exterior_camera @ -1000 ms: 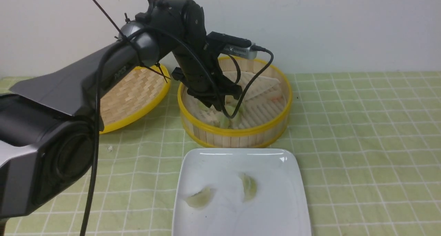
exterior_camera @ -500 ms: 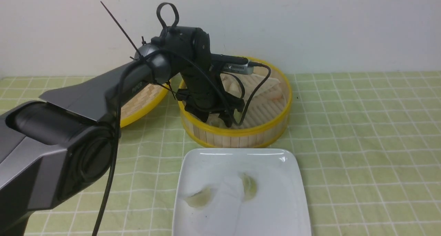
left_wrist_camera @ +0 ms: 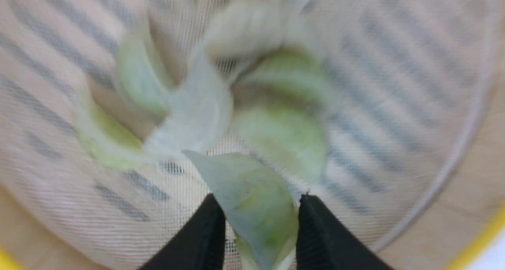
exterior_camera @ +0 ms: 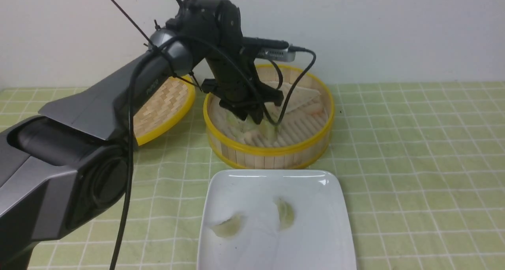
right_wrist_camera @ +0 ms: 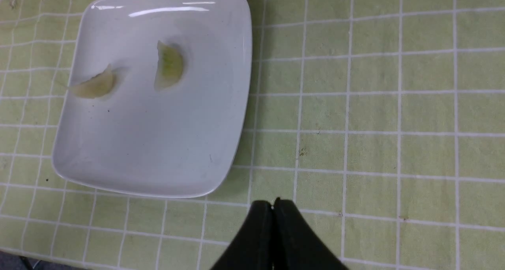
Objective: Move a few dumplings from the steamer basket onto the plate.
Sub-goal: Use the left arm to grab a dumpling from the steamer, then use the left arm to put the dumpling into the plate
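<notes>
Left gripper (left_wrist_camera: 260, 201) pinches a dumpling (left_wrist_camera: 252, 187), seemingly lifted inside basket (exterior_camera: 268, 151); right gripper (right_wrist_camera: 273, 202) jaws pressed together, empty.

Table (exterior_camera: 414, 144): spread with a green checked cloth.
Steamer basket (exterior_camera: 272, 152): stands on the cloth toward the back, about mid-table.
Lid (exterior_camera: 165, 106): woven, yellow-rimmed, just beside the basket, on its left.
Plate (exterior_camera: 315, 238): white, square, just in front of the basket.
</notes>
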